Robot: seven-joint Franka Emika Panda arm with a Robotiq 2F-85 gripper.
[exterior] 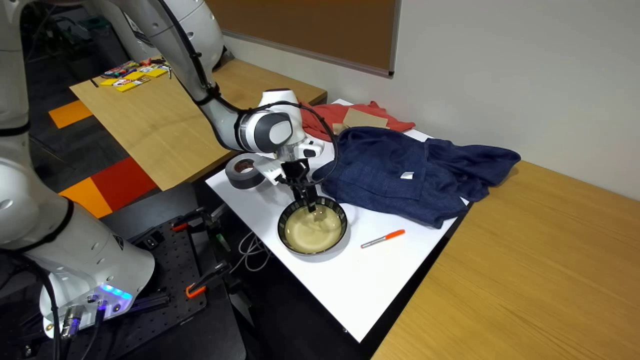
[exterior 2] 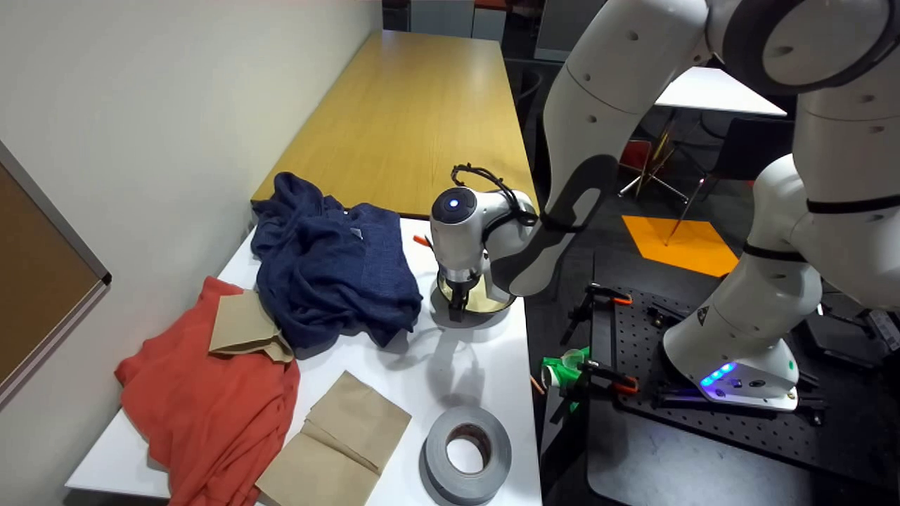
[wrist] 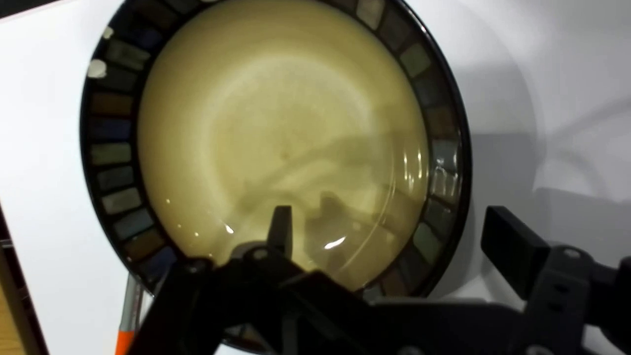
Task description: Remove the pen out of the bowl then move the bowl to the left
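Nearest in the wrist view, the black gripper [wrist: 389, 219] holds its jaws well apart: one is over the inside of the bowl [wrist: 276, 123], the other just outside it, so the rim passes between them. Whether either one touches the bowl is hard to tell from here. Open side up, the bowl sits on the white table [exterior: 360, 295], near its left edge in an exterior view, tan-yellow inside with a dark rim of small coloured blocks. To the right of the bowl and apart from it, the pen [exterior: 383, 239] lies flat on the table, its orange end toward the far right. Beyond both, in that view, lies a dark blue cloth [exterior: 385, 170], and farther still a red cloth [exterior 2: 211, 400]. A grey roll of tape [exterior 2: 467, 486] lies on the table, apart from the bowl, in both exterior views. In an exterior view, brown paper [exterior 2: 337, 439] lies just to its left.
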